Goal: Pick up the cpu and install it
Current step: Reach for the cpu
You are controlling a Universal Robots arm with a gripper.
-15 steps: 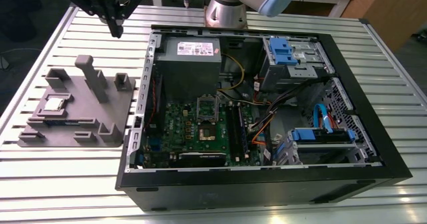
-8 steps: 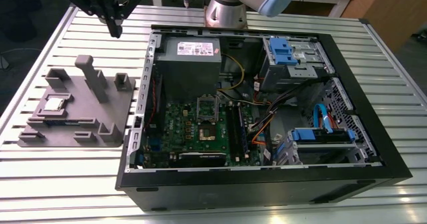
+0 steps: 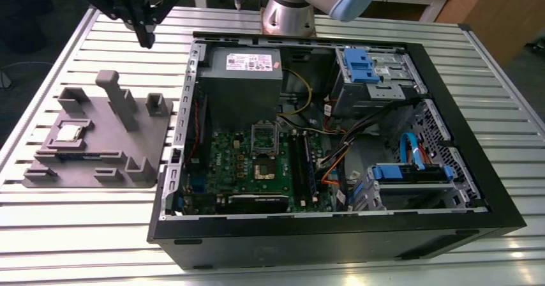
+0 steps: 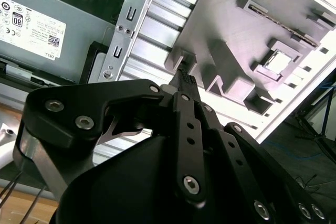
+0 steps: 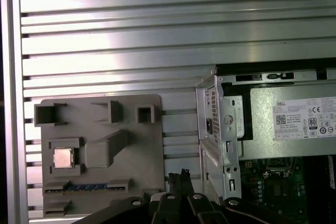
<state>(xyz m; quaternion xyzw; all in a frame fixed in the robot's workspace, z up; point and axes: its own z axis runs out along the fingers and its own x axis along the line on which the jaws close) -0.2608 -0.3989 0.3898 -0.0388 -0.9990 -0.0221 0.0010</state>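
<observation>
Hovering above the tabletop, the gripper is closed and empty; the cpu sits untouched on its fixture.

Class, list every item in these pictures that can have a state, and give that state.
cpu, lying flat in its pocket on the grey plate, not gripped.
pincer, shut, empty, in the air.
computer case, lying on its side, side panel off.
socket, no shiny chip in it.
</observation>
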